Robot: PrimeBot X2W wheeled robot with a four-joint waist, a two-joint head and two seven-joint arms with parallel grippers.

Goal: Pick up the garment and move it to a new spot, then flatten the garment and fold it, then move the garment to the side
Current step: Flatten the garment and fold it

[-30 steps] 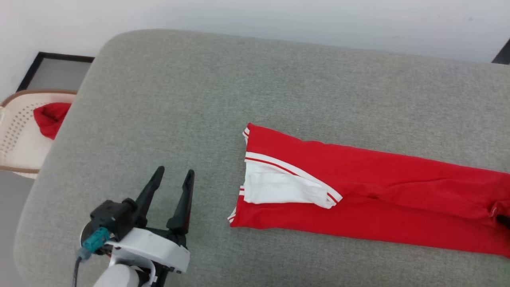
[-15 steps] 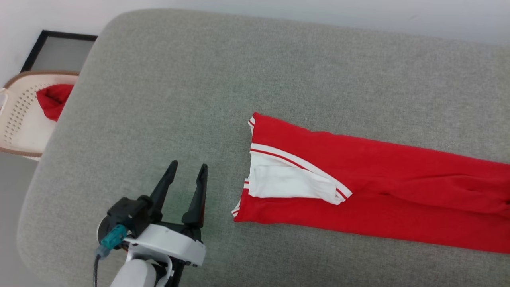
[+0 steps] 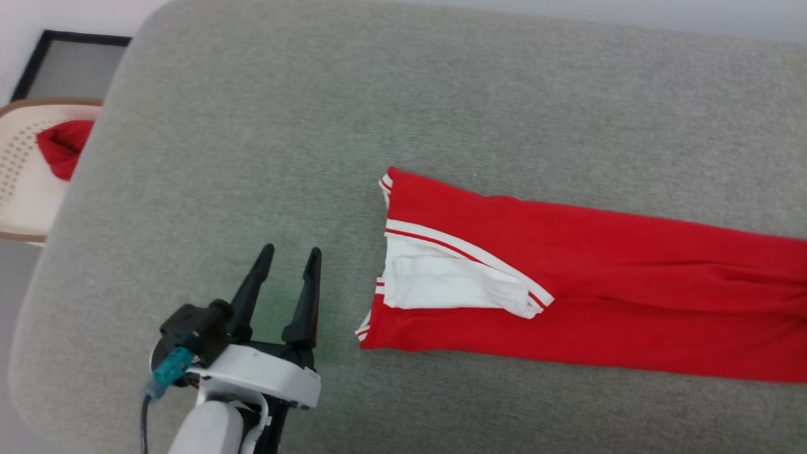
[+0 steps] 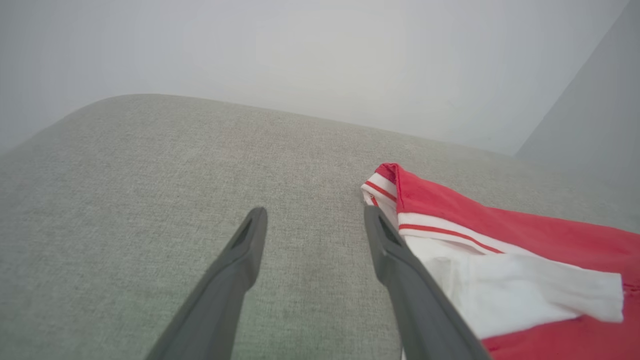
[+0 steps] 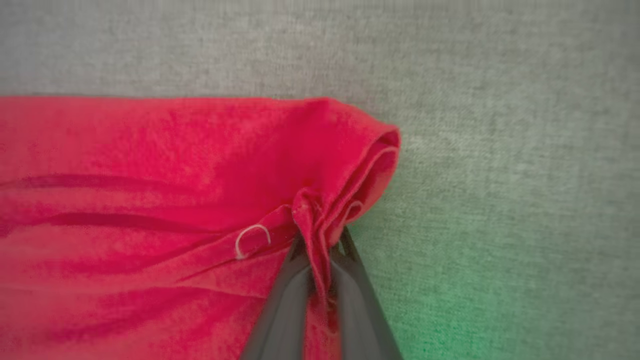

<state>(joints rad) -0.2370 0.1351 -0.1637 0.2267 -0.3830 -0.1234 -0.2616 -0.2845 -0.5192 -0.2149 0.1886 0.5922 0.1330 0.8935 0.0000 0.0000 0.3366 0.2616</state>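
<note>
Just to the right of the left hand (image 3: 290, 250), the garment (image 3: 567, 284) lies drawn out in a long, narrow band across the grey upholstered surface (image 3: 252, 126). Its sleeve end is nearest that hand's fingers, and the rest runs away toward the right hand. It looks already folded lengthwise: a white sleeve (image 3: 441, 287) lies tucked on top of the red, striped trim along its edge, and no lettering shows on the exposed face.

The left hand stands wide with nothing between its fingers, low over bare upholstery. In its wrist view the left hand (image 4: 315, 212) has its right finger just beside the striped edge of the garment (image 4: 500, 235), and I cannot tell if they touch. It seems placed there to steady or take that end when needed.

At the far end, the right hand (image 5: 322, 239) is pinched tight on a gathered bunch of the garment (image 5: 150, 175), several layers pleated between its fingers. Gripping at the very edge catches all the layers together, which suits pulling this end to the right, away from the left hand. I judge that to be the step in hand. The layers could slide apart if lifted quickly.

Off the surface's edge to the left hand's left, a pale perforated basket (image 3: 25, 189) holds a plain red cloth (image 3: 60, 148).
</note>
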